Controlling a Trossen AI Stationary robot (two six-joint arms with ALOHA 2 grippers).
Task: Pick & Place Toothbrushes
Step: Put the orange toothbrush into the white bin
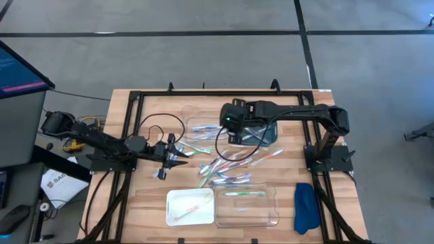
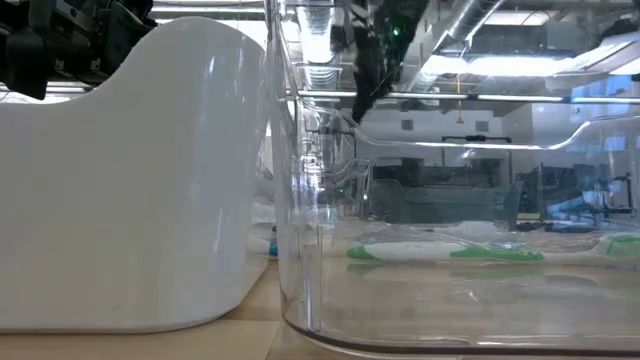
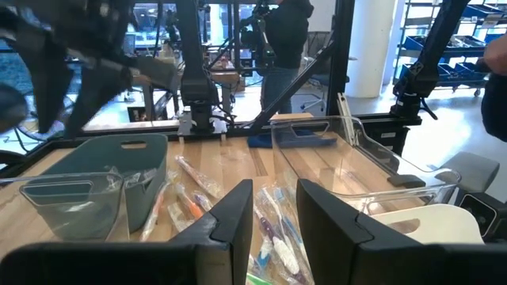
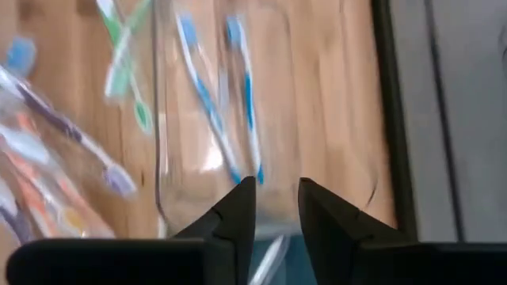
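High view: toothbrushes (image 1: 227, 165) strewn mid-counter (image 1: 149, 203), a few already in clear tray (image 1: 271, 215) and white tray (image 1: 172, 215). Light, stiff, slick sticks; best pinched mid-handle.

Left wrist view: left end effector (image 3: 275, 207) empty, fingers slightly apart, high above pile.

Right wrist view: right end effector (image 4: 276, 204) narrowly parted, gripping nothing, above blue brushes in clear bin (image 4: 333, 95).

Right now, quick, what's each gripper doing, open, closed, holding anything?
Left gripper: open, empty, above the loose toothbrushes.
Right gripper: fingers a narrow gap apart, nothing between them, over the clear tray with blue toothbrushes.
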